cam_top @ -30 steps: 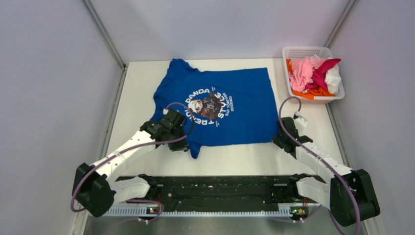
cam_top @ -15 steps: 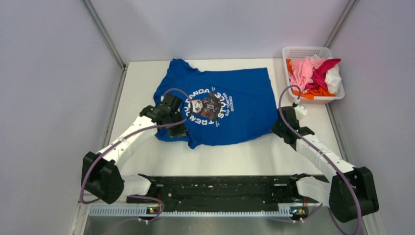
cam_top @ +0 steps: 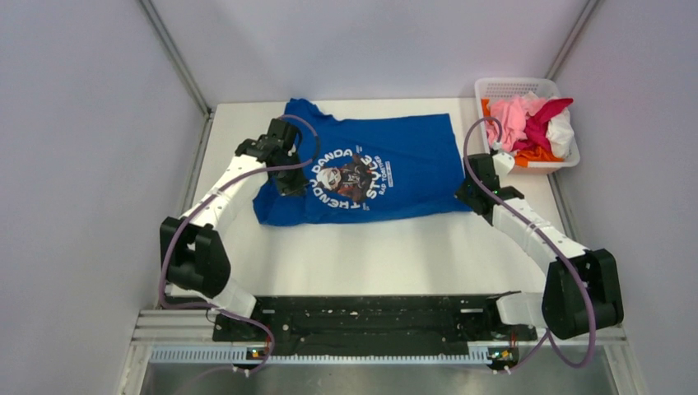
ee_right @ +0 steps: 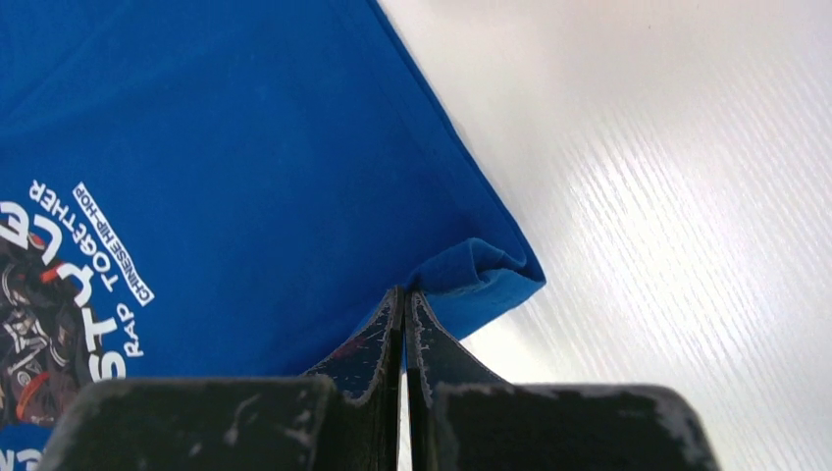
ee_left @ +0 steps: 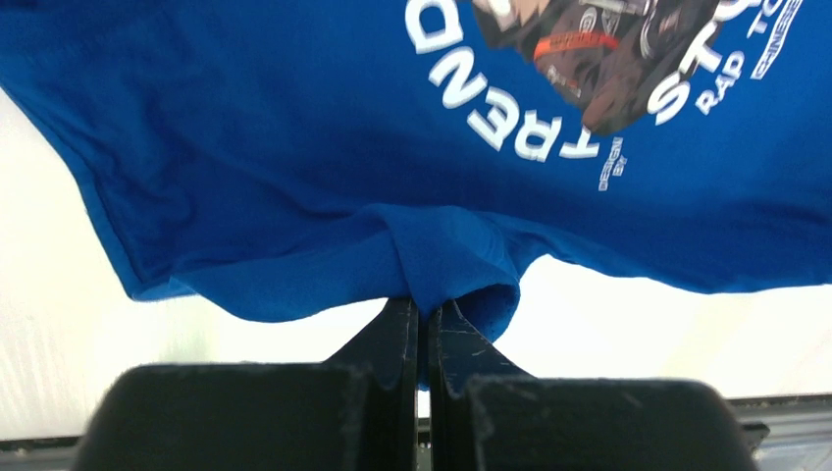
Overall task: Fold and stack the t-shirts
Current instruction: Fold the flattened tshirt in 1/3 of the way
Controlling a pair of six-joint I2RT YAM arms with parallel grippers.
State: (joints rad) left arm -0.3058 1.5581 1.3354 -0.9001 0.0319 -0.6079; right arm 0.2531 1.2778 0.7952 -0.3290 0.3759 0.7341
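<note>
Partly lifted off the desk [cam_top: 395, 255], the blue t-shirt [cam_top: 411, 156] is pinched at a left-side fold by the left gripper [ee_left: 424, 309] and at its hem corner by the right gripper [ee_right: 404, 294]; limp, light cotton, likely to sag unless held by its corners.

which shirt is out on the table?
The blue t-shirt with the round print; the other shirts, pink, magenta, white, orange, are bunched in the white basket.

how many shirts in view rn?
5 at least: blue shirt spread on the table, pinched by left tool and right tool; pink shirt, magenta shirt, white shirt and orange shirt heaped in the basket, far right. More may be buried.
</note>
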